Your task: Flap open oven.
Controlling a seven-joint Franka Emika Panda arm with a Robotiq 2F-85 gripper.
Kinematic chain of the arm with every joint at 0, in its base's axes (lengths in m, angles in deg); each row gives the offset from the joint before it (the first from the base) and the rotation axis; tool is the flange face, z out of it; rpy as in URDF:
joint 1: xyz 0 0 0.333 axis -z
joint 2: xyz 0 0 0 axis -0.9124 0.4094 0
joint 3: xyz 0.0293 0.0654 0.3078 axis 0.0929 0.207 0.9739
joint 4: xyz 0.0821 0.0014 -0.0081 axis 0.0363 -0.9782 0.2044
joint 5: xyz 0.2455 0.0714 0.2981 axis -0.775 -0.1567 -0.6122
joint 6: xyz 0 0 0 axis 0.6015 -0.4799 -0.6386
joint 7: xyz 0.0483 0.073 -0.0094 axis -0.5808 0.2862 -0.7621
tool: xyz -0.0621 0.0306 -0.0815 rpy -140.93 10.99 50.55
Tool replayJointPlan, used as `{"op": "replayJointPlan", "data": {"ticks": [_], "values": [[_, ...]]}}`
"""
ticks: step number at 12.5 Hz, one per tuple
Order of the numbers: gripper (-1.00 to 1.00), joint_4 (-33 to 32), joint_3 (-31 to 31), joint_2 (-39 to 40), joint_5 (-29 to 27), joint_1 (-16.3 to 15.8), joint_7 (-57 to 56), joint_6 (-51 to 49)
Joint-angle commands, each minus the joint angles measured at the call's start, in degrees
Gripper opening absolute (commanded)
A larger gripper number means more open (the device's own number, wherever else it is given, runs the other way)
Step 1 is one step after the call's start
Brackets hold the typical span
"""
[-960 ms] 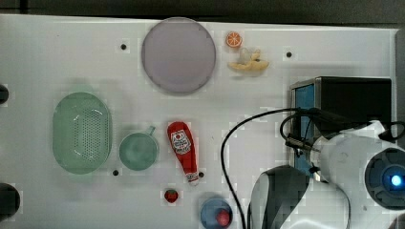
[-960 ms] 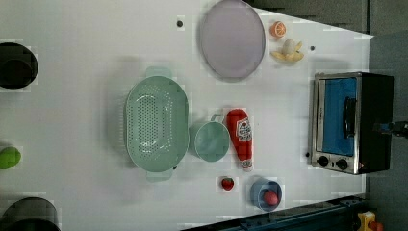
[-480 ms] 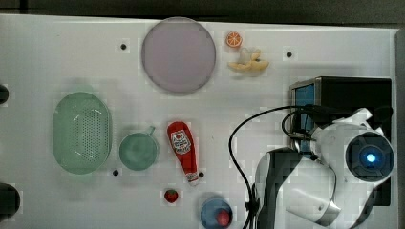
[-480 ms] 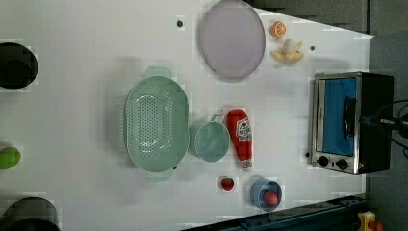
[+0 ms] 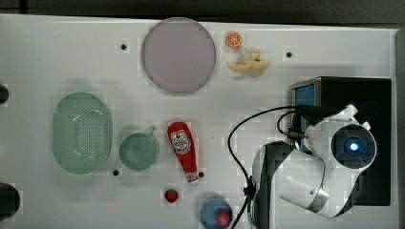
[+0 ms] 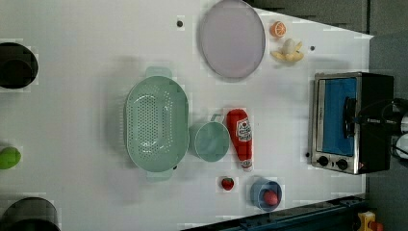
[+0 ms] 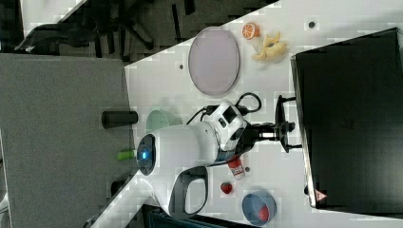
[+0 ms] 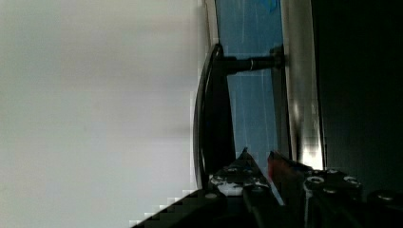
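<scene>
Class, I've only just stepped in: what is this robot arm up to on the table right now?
The gripper of the white Panda arm is at the dark bar handle of the toaster oven, its fingers nearly closed between the bar and the door. The blue glass door looks shut, so the opening has not begun. The ketchup bottle, colander and plate lie untouched elsewhere on the table.

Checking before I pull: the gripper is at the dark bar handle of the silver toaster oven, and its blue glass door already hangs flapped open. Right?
Not quite. The gripper is at the dark bar handle of the silver toaster oven, but its blue glass door is shut, flat against the frame, as the left view shows.
</scene>
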Motion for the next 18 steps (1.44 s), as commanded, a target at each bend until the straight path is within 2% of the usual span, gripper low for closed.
{"op": "replayJointPlan", "data": {"ticks": [1,5,7,9,18], "values": [[-0.65,0.2,-0.1,1.2,-0.4,0.2,-2.7,0.7],[-0.65,-0.1,1.0,1.5,-0.1,-0.8,-2.2,0.6],[-0.65,-0.6,1.7,1.5,2.4,-2.1,-1.9,0.4],[-0.65,-0.9,2.5,1.5,8.1,-3.4,1.7,0.4],[-0.65,-1.5,9.4,5.6,33.6,-9.0,39.5,-7.3]]}}
